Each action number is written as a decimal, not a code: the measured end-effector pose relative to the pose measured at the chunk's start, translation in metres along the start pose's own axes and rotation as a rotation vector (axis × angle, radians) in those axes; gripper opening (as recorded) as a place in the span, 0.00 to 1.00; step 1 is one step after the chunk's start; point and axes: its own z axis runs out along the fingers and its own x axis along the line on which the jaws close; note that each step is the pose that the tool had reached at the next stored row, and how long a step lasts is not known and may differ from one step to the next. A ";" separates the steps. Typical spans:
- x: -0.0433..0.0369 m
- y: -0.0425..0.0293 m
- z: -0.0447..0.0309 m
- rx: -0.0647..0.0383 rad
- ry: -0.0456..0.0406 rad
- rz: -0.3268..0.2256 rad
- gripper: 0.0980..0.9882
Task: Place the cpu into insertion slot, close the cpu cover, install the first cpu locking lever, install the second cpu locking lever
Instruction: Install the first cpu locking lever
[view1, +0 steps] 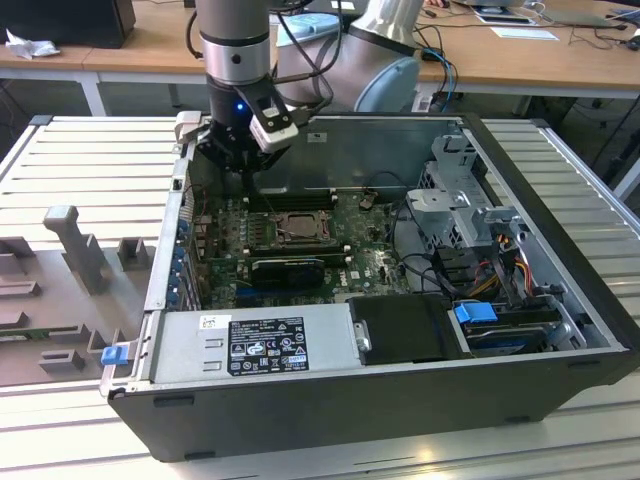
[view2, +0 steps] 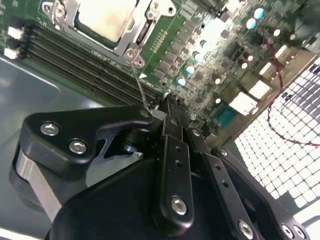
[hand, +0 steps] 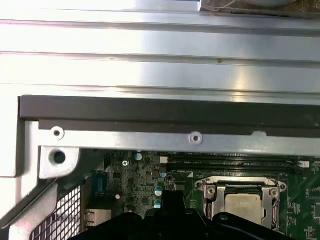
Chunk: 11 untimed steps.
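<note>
Hand (view2: 167, 109) narrow, fingertips together, low over mobo just beside insertion slot (view1: 290, 228), cpu (hand: 243, 204) seated in slot, cpu cover (hand: 207, 191) down around it, thin locking lever (view2: 140, 89) reaching fingertips, contact unclear, PC case (view1: 400, 390) on surface (view1: 90, 160)

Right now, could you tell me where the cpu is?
In the first wrist view the cpu sits in the insertion slot, framed by the cpu cover, beside the long memory slots; the gripper hangs toward the exterior view's left of it.

Lab: open computer case (view1: 350, 410), cabled desks (view1: 520, 62)
</note>
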 end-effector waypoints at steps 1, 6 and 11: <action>-0.0032 0.0003 0.0001 0.000 0.0000 0.000 0.01; -0.0435 0.0020 0.0021 -0.001 0.0037 0.000 0.01; -0.0526 0.0010 0.0042 -0.040 0.0023 0.001 0.01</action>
